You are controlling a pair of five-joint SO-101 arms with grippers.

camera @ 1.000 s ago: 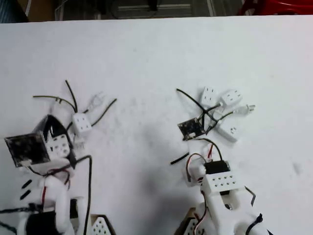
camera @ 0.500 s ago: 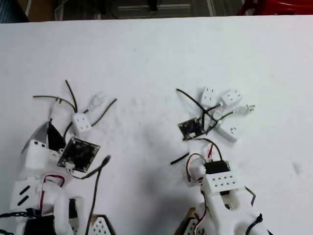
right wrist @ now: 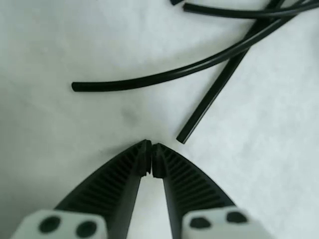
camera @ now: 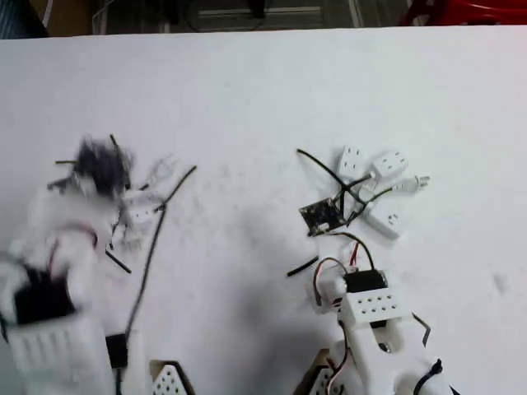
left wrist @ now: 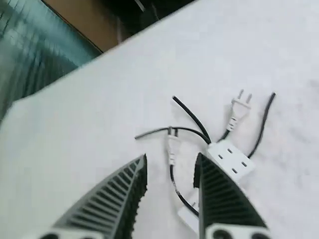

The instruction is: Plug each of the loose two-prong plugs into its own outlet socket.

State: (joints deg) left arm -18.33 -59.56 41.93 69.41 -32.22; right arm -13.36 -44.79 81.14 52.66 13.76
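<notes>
While the left gripper (left wrist: 171, 158) hangs, fingers spread, over a loose plug (left wrist: 172, 144) beside an outlet socket (left wrist: 229, 160) near the table's (camera: 247, 82) left edge, the right arm (camera: 370, 309) crouches by the near edge. The right gripper (right wrist: 151, 152), tips pressed together, points down beside black cable ends (right wrist: 185, 132).

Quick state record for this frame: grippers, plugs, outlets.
left gripper: open, empty, aimed at near plug
right gripper: shut, empty, beside cable ends
left outlet: visible sockets free
far plug: unplugged, lying loose
right outlets: three, clustered, with one loose plug
</notes>
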